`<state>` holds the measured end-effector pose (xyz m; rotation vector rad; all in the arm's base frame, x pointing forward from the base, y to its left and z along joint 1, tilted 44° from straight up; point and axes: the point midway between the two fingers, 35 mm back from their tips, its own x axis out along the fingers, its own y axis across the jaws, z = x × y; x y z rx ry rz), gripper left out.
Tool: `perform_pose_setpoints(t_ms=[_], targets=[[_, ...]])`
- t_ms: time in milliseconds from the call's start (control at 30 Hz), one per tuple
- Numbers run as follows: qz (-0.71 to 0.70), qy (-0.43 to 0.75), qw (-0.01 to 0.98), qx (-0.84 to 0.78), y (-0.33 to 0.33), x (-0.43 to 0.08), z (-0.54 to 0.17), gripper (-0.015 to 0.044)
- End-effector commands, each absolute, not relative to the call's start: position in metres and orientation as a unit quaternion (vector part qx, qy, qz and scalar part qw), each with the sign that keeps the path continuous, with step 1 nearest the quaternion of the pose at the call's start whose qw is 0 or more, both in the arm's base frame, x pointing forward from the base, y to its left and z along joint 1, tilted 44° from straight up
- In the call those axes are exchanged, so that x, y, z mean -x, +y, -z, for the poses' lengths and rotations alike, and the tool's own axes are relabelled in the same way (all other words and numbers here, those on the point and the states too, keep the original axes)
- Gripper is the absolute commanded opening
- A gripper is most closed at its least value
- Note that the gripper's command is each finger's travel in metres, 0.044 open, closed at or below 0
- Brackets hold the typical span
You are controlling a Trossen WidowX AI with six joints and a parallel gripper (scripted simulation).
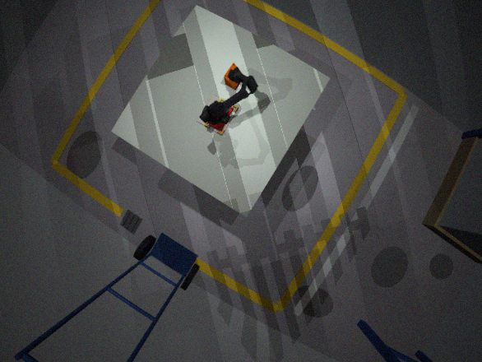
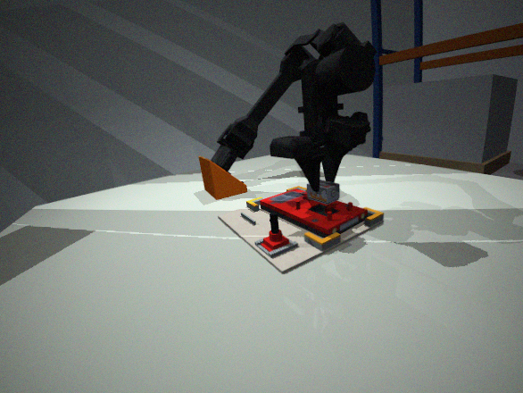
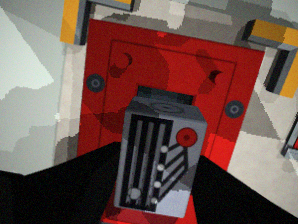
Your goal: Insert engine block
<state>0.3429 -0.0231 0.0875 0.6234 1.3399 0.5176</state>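
The engine block [image 2: 327, 193] [image 3: 145, 170] is a grey block with dark slots, pale dots and a red disc on the face in the wrist view. My gripper [image 2: 324, 184] [image 3: 157, 157] is shut on it from above. It holds the block over the red car body [image 2: 308, 218] [image 3: 95, 55], partly over the dark opening [image 2: 323, 209] [image 3: 165, 94]. In the exterior view the block is above the opening, not down in it. The wrist view shows the opening's far strip beyond the block; the rest is hidden. I cannot make out the rib.
Yellow and grey corner brackets [image 2: 322, 241] [image 3: 69, 22] surround the car body on a pale board [image 2: 286, 264]. A red piece with an upright black stick [image 2: 275, 238] stands beside it. A small grey bar [image 2: 248, 219] is on the board. The arm's orange base [image 1: 231, 79] [image 2: 219, 180] is behind.
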Motion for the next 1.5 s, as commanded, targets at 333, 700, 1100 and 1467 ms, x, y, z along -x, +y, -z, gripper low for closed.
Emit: perform_pose_setpoints(t_ms=[333, 700, 1100, 1467], targets=[[-0.223, 0.607, 0.703, -0.295, -0.0222, -0.3423, -0.0873, 0.0159], [-0.215, 0.61, 0.699, -0.305, -0.0217, -0.3424, -0.0875, 0.0159], [-0.224, 0.607, 0.703, -0.294, -0.0216, -0.3425, -0.0875, 0.0159], [-0.232, 0.604, 0.707, -0.285, -0.0199, -0.3431, -0.0861, 0.0159]])
